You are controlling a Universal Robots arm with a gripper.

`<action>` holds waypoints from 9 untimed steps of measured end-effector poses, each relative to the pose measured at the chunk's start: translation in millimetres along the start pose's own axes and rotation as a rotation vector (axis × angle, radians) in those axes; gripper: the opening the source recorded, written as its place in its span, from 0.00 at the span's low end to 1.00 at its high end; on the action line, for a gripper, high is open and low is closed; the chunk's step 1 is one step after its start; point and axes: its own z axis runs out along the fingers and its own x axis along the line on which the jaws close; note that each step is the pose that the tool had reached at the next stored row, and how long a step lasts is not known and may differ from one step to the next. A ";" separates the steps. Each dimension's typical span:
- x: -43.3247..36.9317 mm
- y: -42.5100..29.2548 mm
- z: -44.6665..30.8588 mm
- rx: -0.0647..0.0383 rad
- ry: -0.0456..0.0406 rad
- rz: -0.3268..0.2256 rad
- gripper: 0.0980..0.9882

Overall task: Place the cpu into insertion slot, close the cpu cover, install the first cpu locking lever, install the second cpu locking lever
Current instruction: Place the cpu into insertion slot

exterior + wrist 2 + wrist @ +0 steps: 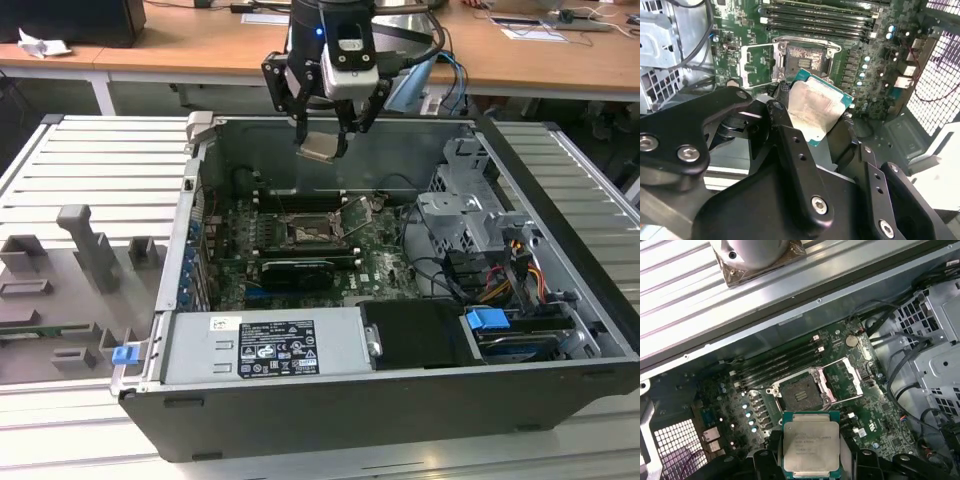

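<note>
While held above the insertion slot [800, 392], cpu [810, 445] clamped between the fingers [788, 137], cpu cover [842, 377] open

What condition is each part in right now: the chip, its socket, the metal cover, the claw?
cpu: gripped, held in the air above the board, not yet seated.
insertion slot: uncovered and empty.
cpu cover: swung open, off the slot.
gripper: shut on the cpu.
computer case: open, insides exposed.
</note>
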 end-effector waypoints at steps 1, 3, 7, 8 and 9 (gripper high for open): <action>0.0 0.0 0.1 0.000 -0.0014 0.016 0.50; 0.0 0.0 0.3 -0.001 -0.0040 0.045 0.50; 0.0 -0.1 0.7 -0.002 -0.0093 0.104 0.50; 0.0 -0.1 0.8 -0.002 -0.0099 0.111 0.50; 0.0 -0.1 0.9 -0.002 -0.0104 0.118 0.50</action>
